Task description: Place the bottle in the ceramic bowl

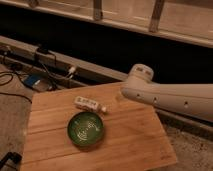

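The bottle (90,104), small, white and labelled, lies on its side on the wooden table (135,145), cap pointing right. Just in front of it stands the ceramic bowl (86,129), dark green with pale rings inside and nothing in it. My white arm (165,95) reaches in from the right, and its rounded joint (142,75) hangs over the table's back right corner, to the right of the bottle. My gripper itself is out of view past that arm link, open. It holds neither the bottle nor the bowl.
Behind the table runs a low grey ledge (95,72) below a dark wall. Cables and a blue box (32,81) lie on the floor at the left. A dark object (9,159) sits by the table's front left corner.
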`<state>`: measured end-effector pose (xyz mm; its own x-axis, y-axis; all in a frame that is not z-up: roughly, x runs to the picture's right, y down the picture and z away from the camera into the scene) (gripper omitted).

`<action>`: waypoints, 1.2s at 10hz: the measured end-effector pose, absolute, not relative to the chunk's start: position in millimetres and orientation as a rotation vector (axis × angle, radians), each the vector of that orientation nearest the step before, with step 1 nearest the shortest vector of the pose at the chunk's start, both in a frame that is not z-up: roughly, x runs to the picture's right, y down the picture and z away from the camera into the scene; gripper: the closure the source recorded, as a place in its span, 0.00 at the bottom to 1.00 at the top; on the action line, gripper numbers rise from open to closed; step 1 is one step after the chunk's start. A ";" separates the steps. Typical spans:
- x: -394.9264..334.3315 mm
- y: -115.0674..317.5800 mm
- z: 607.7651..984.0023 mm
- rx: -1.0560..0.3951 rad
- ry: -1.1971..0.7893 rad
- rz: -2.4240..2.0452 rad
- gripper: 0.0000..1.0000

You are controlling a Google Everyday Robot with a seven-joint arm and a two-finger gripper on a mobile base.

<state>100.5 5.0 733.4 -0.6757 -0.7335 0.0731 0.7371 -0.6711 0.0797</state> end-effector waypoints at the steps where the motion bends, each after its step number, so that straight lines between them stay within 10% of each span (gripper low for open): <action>1: 75.2 -0.5 733.8 0.019 -0.158 -2.434 0.20; 12: 6.1 -11.6 747.1 0.158 -0.232 -2.742 0.20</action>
